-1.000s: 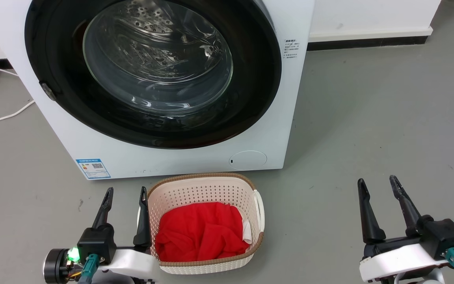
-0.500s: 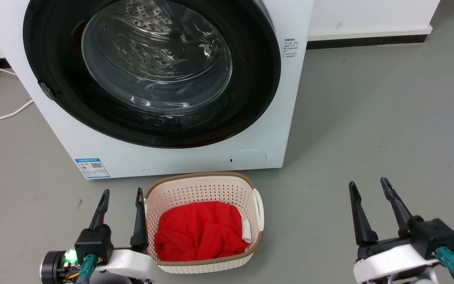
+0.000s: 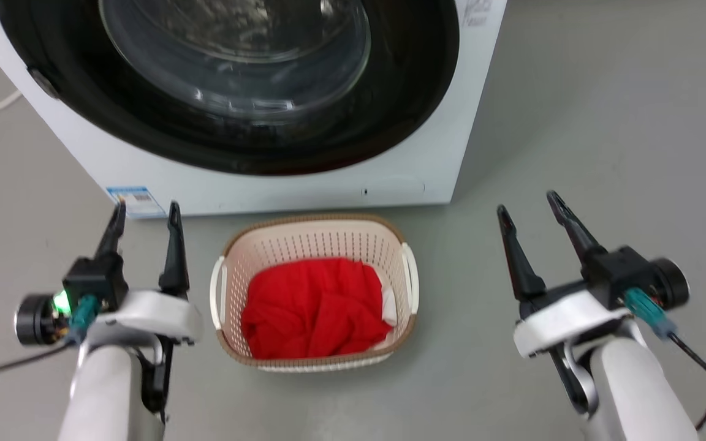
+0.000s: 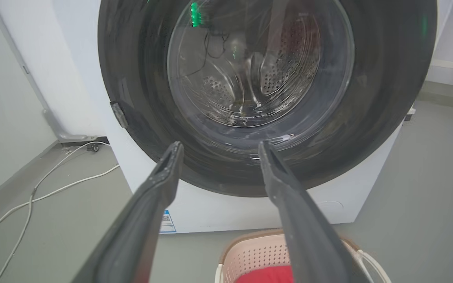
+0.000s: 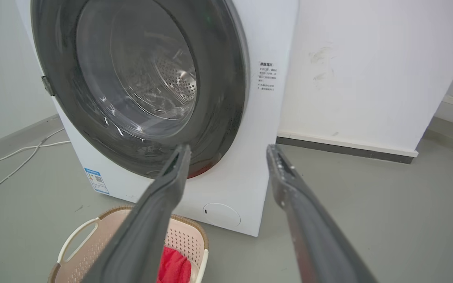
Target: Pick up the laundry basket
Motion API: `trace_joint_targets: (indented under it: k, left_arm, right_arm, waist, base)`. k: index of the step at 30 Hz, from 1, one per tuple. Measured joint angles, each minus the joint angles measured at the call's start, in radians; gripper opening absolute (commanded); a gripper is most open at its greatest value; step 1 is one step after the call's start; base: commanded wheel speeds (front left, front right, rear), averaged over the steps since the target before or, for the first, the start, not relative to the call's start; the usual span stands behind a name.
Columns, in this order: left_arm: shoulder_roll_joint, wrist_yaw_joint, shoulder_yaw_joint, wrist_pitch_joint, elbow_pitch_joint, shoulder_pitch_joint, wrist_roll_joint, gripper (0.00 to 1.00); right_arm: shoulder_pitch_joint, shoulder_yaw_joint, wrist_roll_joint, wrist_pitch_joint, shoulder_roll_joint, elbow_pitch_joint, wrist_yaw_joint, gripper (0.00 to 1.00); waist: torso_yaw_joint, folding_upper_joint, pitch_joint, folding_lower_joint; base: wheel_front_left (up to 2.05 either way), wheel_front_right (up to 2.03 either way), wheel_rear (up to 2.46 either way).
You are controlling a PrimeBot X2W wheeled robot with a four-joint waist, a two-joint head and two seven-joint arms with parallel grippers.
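The laundry basket is a small cream perforated tub with a brown rim and white side handles, resting on the grey floor before the washing machine. A red cloth lies inside it. My left gripper is open, raised left of the basket and apart from it. On the other side my right gripper is open too, well clear of the basket's right handle. The left wrist view catches the basket's rim low down under my left gripper. Beneath my right gripper the basket lies at lower left.
The white washing machine with its dark round glass door stands close behind the basket. A white cable runs over the floor left of the machine. A white wall with a dark skirting lies to the right.
The head camera has tilted down and closer, so the whole picture shifted. Both grippers now stand further from the basket's sides; the left one no longer touches the basket's left edge.
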Motion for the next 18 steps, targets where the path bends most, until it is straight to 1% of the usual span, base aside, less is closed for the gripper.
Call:
trace_joint_targets:
  k: [7,8,9,10,11,12,17,18]
  left_arm:
    - [0.056,-0.035,-0.014,0.0,0.16,-0.166,0.012,1.0]
    - [0.056,-0.035,-0.014,0.0,0.16,-0.166,0.012,1.0]
    - [0.059,-0.037,-0.013,0.0,0.202,-0.208,0.009,1.0]
    - [0.063,-0.042,-0.013,0.0,0.234,-0.23,0.007,1.0]
    - [0.063,-0.042,-0.013,0.0,0.234,-0.23,0.007,1.0]
    - [0.075,-0.046,-0.017,0.0,0.28,-0.268,0.002,1.0]
    - [0.094,-0.058,-0.057,0.0,0.416,-0.362,0.004,1.0]
    - [0.094,-0.058,-0.057,0.0,0.416,-0.362,0.004,1.0]
  right_arm:
    - [-0.186,0.048,-0.037,0.0,0.0,0.187,0.0,1.0]
    - [-0.186,0.048,-0.037,0.0,0.0,0.187,0.0,1.0]
    - [-0.233,0.063,-0.051,0.0,-0.002,0.243,0.0,1.0]
    - [-0.259,0.072,-0.052,0.0,-0.004,0.27,0.0,1.0]
    - [-0.259,0.072,-0.052,0.0,-0.004,0.27,0.0,1.0]
    - [-0.309,0.089,-0.052,0.0,-0.012,0.329,0.0,1.0]
    - [-0.421,0.134,-0.05,0.0,-0.028,0.484,0.0,1.0]
    - [-0.421,0.134,-0.05,0.0,-0.028,0.484,0.0,1.0]
  waist:
    - [0.003,0.0,0.145,0.0001]
    - [0.003,0.0,0.145,0.0001]
    - [0.006,-0.0001,0.184,0.0001]
    - [0.007,-0.0001,0.205,0.0001]
    - [0.007,-0.0001,0.205,0.0001]
    - [0.01,-0.0001,0.244,0.0001]
    - [0.018,-0.0001,0.334,0.0001]
    - [0.018,-0.0001,0.334,0.0001]
  base:
    - [0.0,0.0,0.0]
    - [0.0,0.0,0.0]
    - [0.0,0.0,0.0]
    - [0.0,0.0,0.0]
    - [0.0,0.0,0.0]
    - [0.0,0.0,0.0]
    - [0.0,0.0,0.0]
    - [0.0,0.0,0.0]
